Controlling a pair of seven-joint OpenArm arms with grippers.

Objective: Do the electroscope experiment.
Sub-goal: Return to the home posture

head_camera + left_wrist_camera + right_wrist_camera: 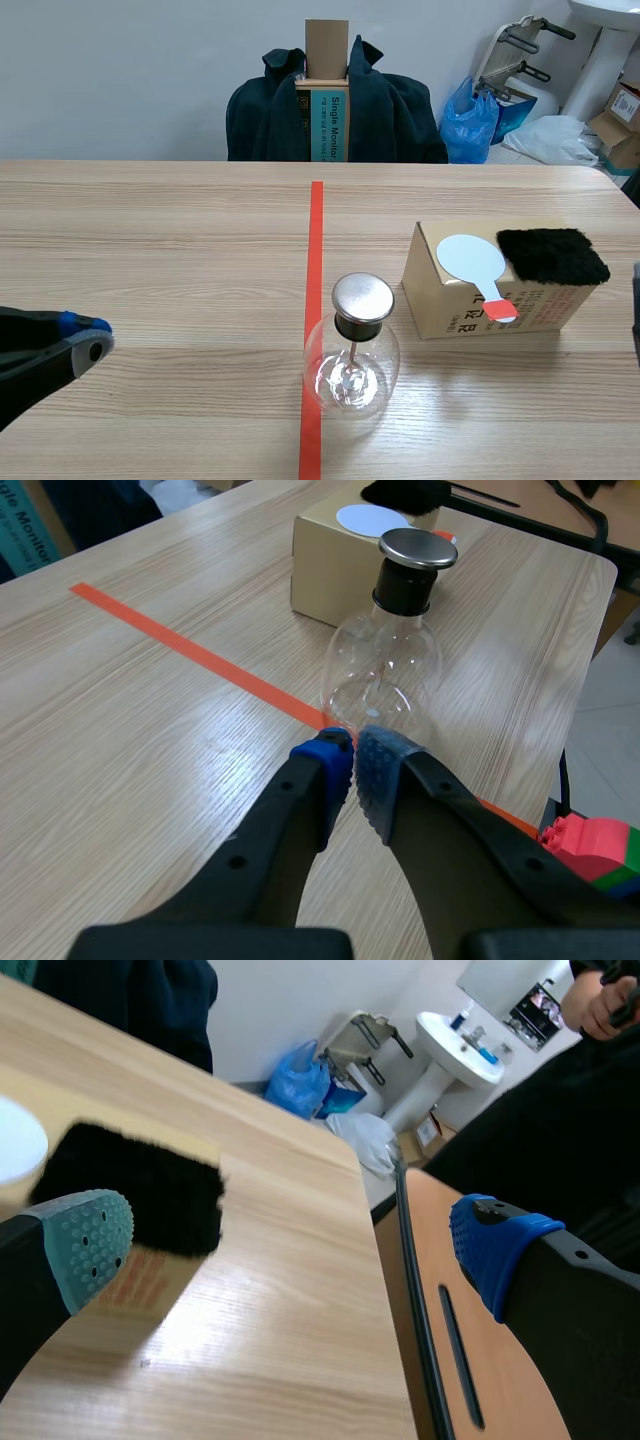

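Nothing gripped yet: left gripper (352, 765) is sitting empty, fingers pressed together, well to the left of the flask (385, 670). Right gripper (290, 1245) is hanging spread beside the fur pad (140, 1195). I'm reading this as step 1, with the next move needing fur pad or paddle (472, 258) off the box (440, 305). Only the right wrist view is showing that spread.

My left arm comes in low from my own left side, and my left gripper (95, 338) lies almost level, pointing in toward the middle. Its two fingers are closed tip to tip, their blue pads (328, 765) facing each other with nothing between them. My right arm (636, 300) shows only as a dark sliver at the scene view's edge. My right gripper (290, 1250) stands spread wide. One finger carries a grey-green dotted pad (90, 1240), the other a blue pad (495, 1245), and they grip nothing.
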